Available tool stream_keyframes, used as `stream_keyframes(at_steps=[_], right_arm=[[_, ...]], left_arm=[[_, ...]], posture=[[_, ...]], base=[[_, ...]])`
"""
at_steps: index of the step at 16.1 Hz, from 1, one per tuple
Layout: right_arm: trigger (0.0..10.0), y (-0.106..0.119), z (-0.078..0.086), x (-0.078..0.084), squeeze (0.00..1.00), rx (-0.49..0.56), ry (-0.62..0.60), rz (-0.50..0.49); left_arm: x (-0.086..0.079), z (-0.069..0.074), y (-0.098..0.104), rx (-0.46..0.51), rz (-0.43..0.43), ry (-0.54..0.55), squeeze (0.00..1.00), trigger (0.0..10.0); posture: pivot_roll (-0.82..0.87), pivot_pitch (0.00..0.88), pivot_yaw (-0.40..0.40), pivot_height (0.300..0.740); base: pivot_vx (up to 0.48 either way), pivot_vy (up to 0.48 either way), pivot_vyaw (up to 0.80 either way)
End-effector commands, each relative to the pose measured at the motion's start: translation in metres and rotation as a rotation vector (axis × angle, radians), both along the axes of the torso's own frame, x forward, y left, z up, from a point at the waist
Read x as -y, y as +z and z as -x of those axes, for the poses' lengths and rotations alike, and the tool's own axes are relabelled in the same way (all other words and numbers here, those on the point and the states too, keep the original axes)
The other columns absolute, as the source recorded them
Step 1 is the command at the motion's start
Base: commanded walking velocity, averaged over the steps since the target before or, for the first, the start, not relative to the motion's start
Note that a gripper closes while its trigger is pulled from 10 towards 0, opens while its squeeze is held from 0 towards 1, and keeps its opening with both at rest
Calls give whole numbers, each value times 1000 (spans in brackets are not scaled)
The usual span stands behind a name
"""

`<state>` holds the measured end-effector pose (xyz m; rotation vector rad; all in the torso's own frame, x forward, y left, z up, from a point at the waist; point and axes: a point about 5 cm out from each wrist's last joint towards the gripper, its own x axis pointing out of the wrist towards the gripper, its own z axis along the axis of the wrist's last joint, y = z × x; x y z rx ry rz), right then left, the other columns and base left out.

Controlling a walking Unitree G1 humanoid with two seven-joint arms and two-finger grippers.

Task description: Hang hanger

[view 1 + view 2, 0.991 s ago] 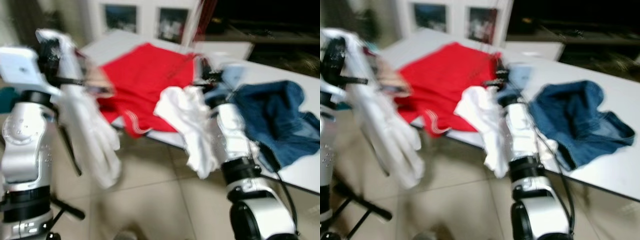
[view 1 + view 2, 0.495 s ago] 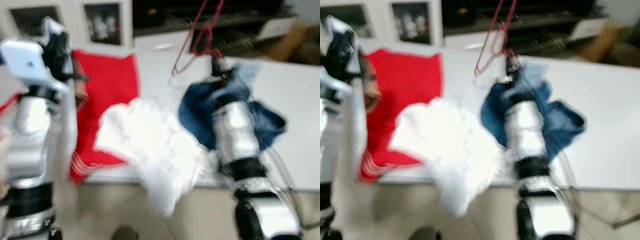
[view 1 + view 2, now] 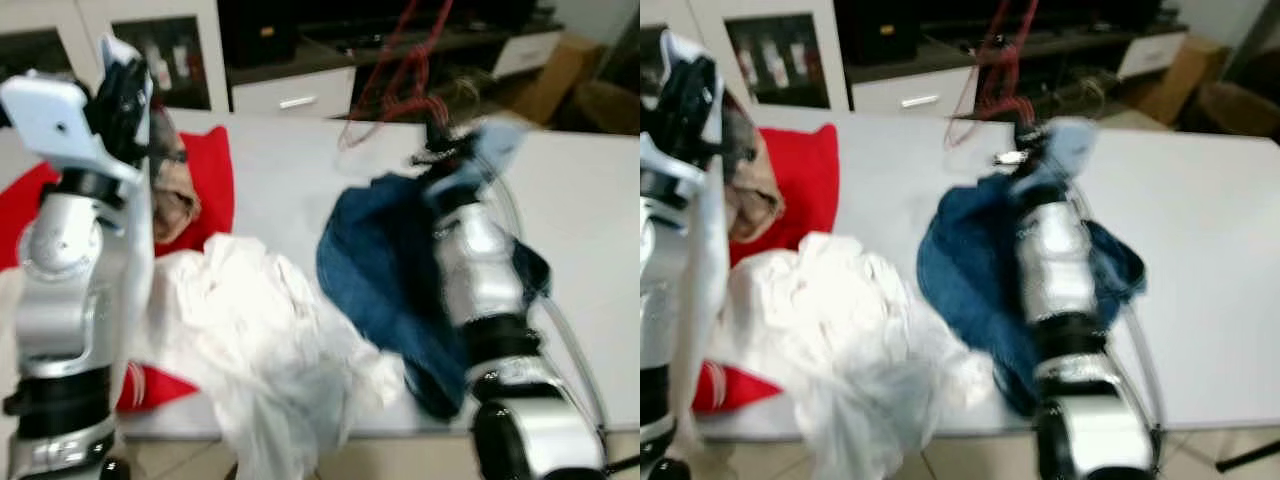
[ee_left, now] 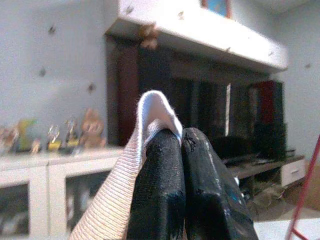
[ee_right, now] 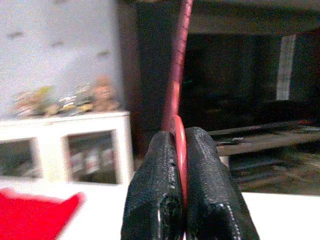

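A white desk (image 3: 290, 180) is stretching out below and beyond both raised hands, carrying a heap of clothes. A white garment (image 3: 260, 340) is lying crumpled on the desk's near edge, below and between the two arms, with another white garment hanging from the left hand (image 3: 125, 85). A blue denim garment (image 3: 375, 270) is lying under the right arm, and a red garment (image 3: 205, 185) is spreading just beside the left arm. The left hand is pinching a fold of the hanging white garment between its closed fingers (image 4: 160, 185). The right hand (image 3: 437, 135) is clamping its fingers (image 5: 155, 190) on the red hanger (image 5: 177, 100), which is sticking up above that hand, over the desk's far side.
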<state>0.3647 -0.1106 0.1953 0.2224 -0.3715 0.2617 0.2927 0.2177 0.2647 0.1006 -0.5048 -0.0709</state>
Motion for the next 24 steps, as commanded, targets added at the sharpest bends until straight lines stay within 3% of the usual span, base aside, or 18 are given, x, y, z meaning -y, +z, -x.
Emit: stream_keyframes(at_steps=[1, 3, 6, 8, 9, 11, 13, 14, 16, 17, 18, 20, 24], right_arm=[[10000, 5, -1, 10, 0, 15, -29, 5], [10000, 5, -1, 9, 0, 12, -26, 6], [10000, 4, -1, 7, 0, 6, -21, 12], [10000, 3, -1, 5, 0, 0, -16, 14], [10000, 3, -1, 4, 0, 0, -15, 14], [10000, 2, -1, 3, 0, -2, -14, 14], [10000, 1, -1, 5, 0, -4, -21, 14], [10000, 1, -1, 7, 0, -4, -26, 13], [10000, 1, -1, 7, 0, -4, -32, 12], [10000, 1, -1, 7, 0, -4, -34, 11], [10000, 1, -1, 8, 0, -6, -41, 4], [10000, 0, 0, 8, 0, -4, -51, -5], [10000, -6, 4, 14, 0, -15, -83, -15]], left_arm=[[10, 1, 0, -8, -6, -62, 0, 10000], [21, 2, 0, -43, -26, -134, 0, 10000], [30, 2, 16, -41, -88, -239, 0, 10000], [38, -4, 8, -162, -145, -385, 0, 10000], [42, -9, -6, -250, -224, -435, 0, 10000], [46, -20, -18, -313, -289, -473, 0, 10000], [60, -27, -4, -214, -464, -547, 0, 10000], [69, -28, 7, -169, -511, -612, 0, 10000], [79, -36, 35, -72, -611, -635, 0, 10000], [78, -42, 47, -37, -616, -622, 0, 10000], [73, -60, 72, -27, -528, -606, 0, 10000], [66, -81, 92, -20, -492, -556, 0, 10000], [64, -100, 87, 4, -451, -430, 0, 10000]], posture=[[113, 0, -52, 740], [114, 0, -53, 740], [120, 0, -53, 740], [121, 0, -48, 740], [120, 0, -47, 740], [115, 0, -41, 740], [110, 0, -37, 740], [109, 0, -36, 740], [107, 0, -29, 740], [108, 0, -25, 740], [107, 0, -22, 740], [96, 0, -3, 740], [79, 0, 19, 740]], base=[[0, 0, 0], [0, 0, 0], [0, 0, 0], [0, 0, 0], [0, 0, 0], [0, 0, 0], [0, 0, 0], [0, 0, 0], [0, 0, 0], [0, 0, 0], [0, 0, 0], [0, 0, 0], [0, 0, 0]])
